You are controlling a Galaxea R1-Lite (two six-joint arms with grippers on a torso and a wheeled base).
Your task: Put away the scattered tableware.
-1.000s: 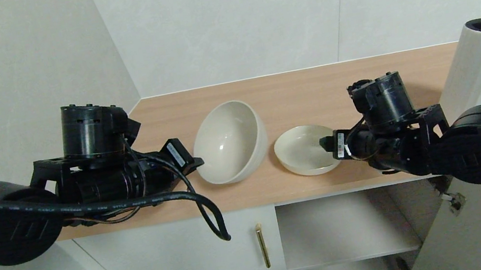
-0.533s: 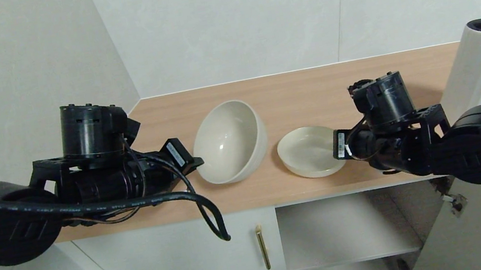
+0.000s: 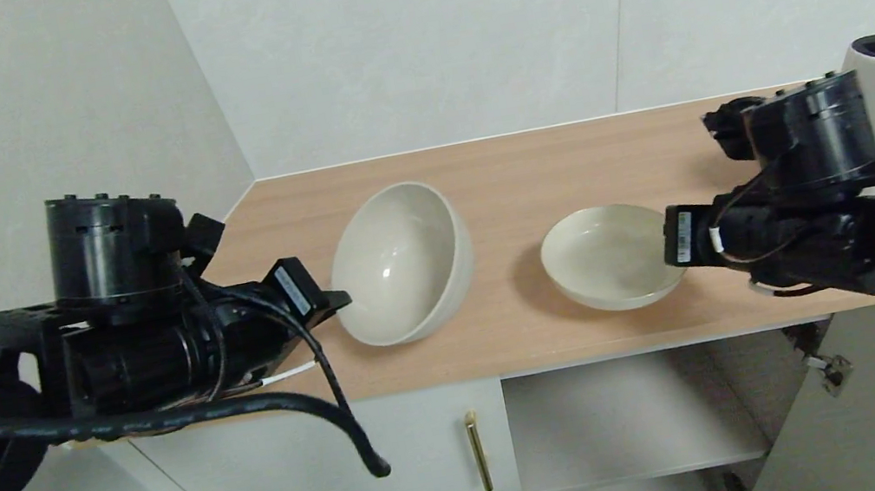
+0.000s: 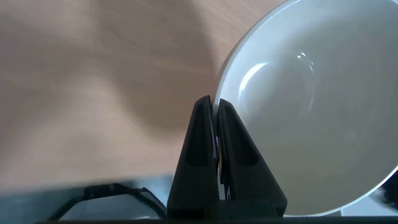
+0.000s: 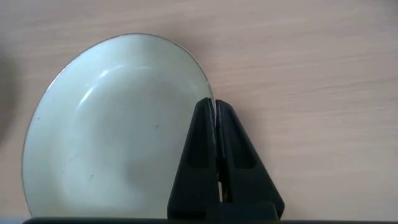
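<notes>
Head view | large bowl (image 3: pixel 397 265) mouth toward left pincer (image 3: pixel 341 299) | small bowl (image 3: pixel 608 267) upright

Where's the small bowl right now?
The small bowl is right of centre over the wooden counter in the head view, rim pinched by the right gripper, large bowl to its left.

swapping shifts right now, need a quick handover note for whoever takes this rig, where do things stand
Left gripper: shut on the rim of the large bowl, which is tilted on its side over the wooden countertop.
Right gripper: shut on the rim of the small shallow bowl, held roughly level, apart from the large bowl and to its right.
Done: both bowls are gripped. I cannot tell whether either is clear of the countertop.
Left: neither bowl is put away. The open cupboard compartment below the countertop is probably where they go.
</notes>
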